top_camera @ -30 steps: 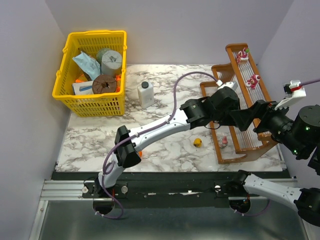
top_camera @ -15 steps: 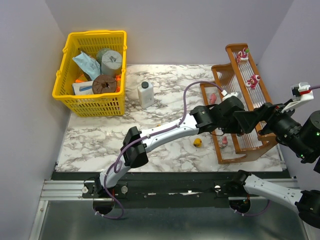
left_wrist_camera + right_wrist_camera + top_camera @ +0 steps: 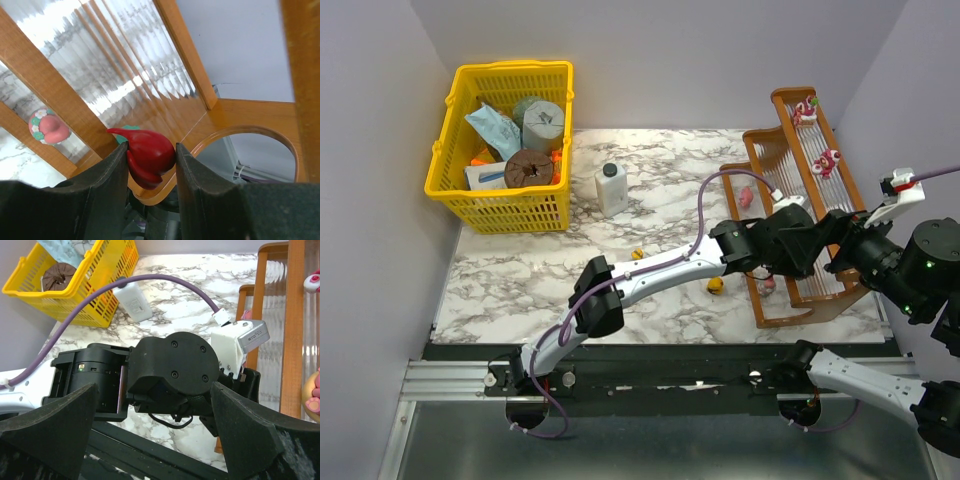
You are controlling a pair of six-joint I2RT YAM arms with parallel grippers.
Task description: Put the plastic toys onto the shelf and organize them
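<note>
Left arm has slid toward the near end of the brown wooden three-tier shelf (image 3: 785, 318), left gripper (image 3: 150, 150) clamped on a glossy red plastic toy (image 3: 152, 162) close over its rods, tier unclear, release judged next; right gripper (image 3: 152, 390) fingers wide apart, empty, beside shelf

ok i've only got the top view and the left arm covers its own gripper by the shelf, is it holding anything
Observer: Yes. In its wrist view the left gripper is shut on a red toy.
Operator: is the toy down on the rods
Observer: Cannot tell; it shows against the curved wooden end of the shelf, with the rods beyond.
Operator: and the right gripper
Observer: The right gripper is open and empty, facing the wrist of the left arm.
</note>
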